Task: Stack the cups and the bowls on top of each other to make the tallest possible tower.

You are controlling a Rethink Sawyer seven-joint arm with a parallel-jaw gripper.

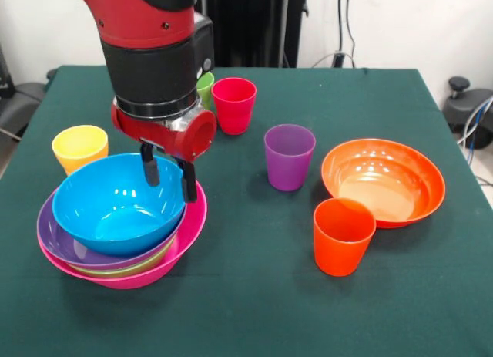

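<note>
Two fingers (pixel 150 172) straddle blue bowl's (pixel 115 207) right rim.

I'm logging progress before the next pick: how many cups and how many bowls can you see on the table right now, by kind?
Cups: 5, namely yellow, green, red, purple, orange.
Bowls: 5, namely blue, purple, green, pink nested together, orange apart.
Total: 10.

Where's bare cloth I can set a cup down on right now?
Free: the near strip in front of the orange cup and orange bowl, and the gap between the bowl stack and purple cup. Crowded: around the gripper, yellow cup and red cup.
</note>
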